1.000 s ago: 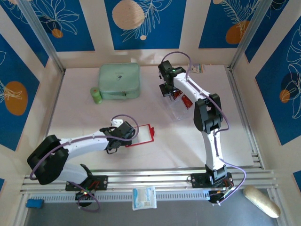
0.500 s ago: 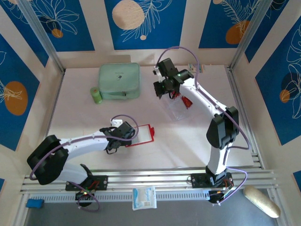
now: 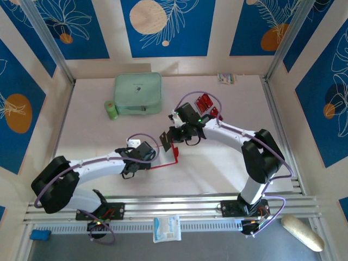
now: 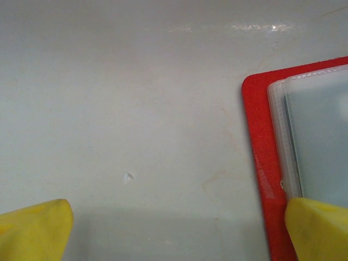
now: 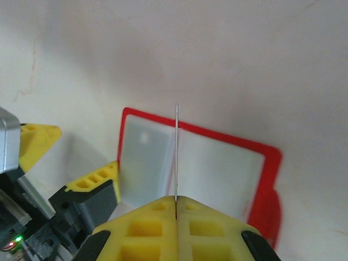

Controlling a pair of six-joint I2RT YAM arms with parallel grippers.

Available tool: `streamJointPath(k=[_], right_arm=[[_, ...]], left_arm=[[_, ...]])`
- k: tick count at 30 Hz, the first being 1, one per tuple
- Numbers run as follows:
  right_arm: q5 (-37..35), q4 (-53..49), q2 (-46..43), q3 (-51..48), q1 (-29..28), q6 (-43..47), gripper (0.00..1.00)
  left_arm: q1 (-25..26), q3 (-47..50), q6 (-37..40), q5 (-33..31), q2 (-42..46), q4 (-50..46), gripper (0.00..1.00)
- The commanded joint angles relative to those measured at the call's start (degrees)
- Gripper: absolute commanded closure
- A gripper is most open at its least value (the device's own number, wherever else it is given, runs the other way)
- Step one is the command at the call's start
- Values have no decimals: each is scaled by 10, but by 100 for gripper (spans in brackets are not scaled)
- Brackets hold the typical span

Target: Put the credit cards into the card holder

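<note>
The card holder [image 3: 175, 157] lies open on the table, a red border [image 5: 217, 136] around pale clear sleeves [image 4: 318, 125]. My right gripper [image 5: 176, 200] is shut on one of the credit cards [image 5: 176, 152], which shows edge-on and upright above the holder's middle fold. From above, that card [image 3: 163, 140] shows dark beside the right gripper [image 3: 174, 134]. My left gripper [image 4: 176, 234] is open at the holder's left edge. One of its yellow fingers [image 4: 321, 228] overlaps the holder's corner. More red credit cards [image 3: 204, 101] lie at the back.
A mint-green zip case [image 3: 138, 93] sits at the back left with a small green roll [image 3: 111, 110] beside it. A small packet [image 3: 226, 78] lies by the back wall. The left gripper's fingers [image 5: 98, 179] stand close to the held card's left.
My right arm swung from the card pile at the back down and left, carrying a card to above the open holder. The left arm has stayed put.
</note>
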State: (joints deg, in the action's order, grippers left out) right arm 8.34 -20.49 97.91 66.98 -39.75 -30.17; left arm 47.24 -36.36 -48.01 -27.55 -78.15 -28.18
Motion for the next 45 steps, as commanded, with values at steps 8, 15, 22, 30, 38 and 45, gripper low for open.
streamJointPath(k=[8,15,22,30,38,45], right_arm=[[41,101,24,-32,-31,-60,100],[32,113,40,-52,-38,-60,100],[24,120,64,-57,-54,-58,100],[20,128,65,-68,-58,-65,100],[22,132,64,-72,-59,-71,100],[30,134,44,-76,-49,-73,100]], left_arm=[[-6,5,-11,-10,18,-24,0],[-6,3,-12,-10,24,-29,0],[-6,-15,-8,-9,42,-36,0],[-6,-42,7,-11,31,-25,0],[-7,-45,11,-9,-15,-1,0],[-6,-25,11,-8,-31,4,0]])
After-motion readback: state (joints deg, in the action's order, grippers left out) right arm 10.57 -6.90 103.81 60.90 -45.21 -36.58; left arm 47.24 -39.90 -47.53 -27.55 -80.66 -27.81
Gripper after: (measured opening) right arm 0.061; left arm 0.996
